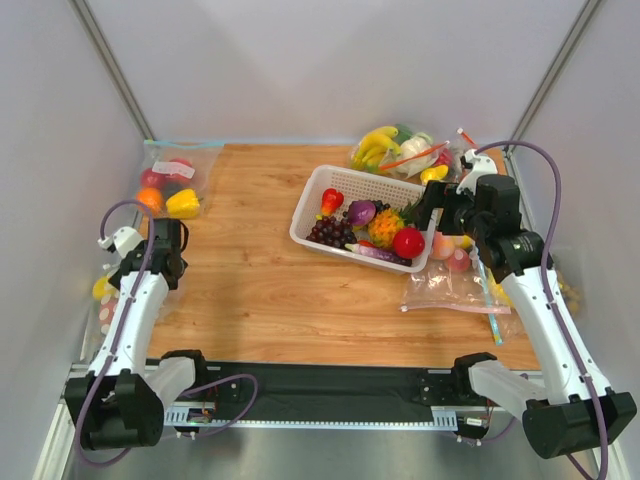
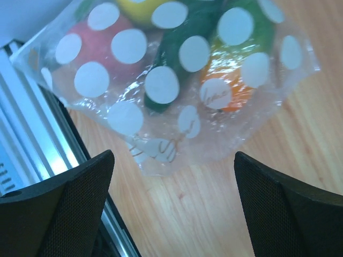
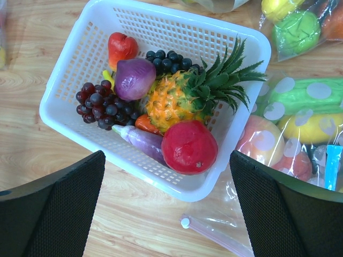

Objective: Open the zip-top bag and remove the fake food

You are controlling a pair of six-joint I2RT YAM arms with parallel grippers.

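Observation:
The zip-top bag (image 2: 225, 134), clear with white dots, lies at the table's left edge under my left gripper (image 2: 172, 176). It is mostly hidden behind the left arm in the top view (image 1: 102, 300). Inside it are a dark green cucumber (image 2: 170, 56), a yellow fruit (image 2: 134, 8), a pink peach (image 2: 99, 48) and an orange piece (image 2: 238, 99). My left gripper (image 1: 163, 250) is open and empty, its fingers apart just short of the bag's near edge. My right gripper (image 1: 430, 205) is open and empty above the white basket's right end (image 3: 167, 160).
The white basket (image 1: 320, 185) holds grapes, a pineapple and red fruits. A second dotted bag (image 1: 455, 285) with a pink zip strip lies right of it (image 3: 300, 123). A blue-strip bag (image 1: 175, 180) is at back left. Red-strip bags with bananas (image 1: 405, 150) are at back right.

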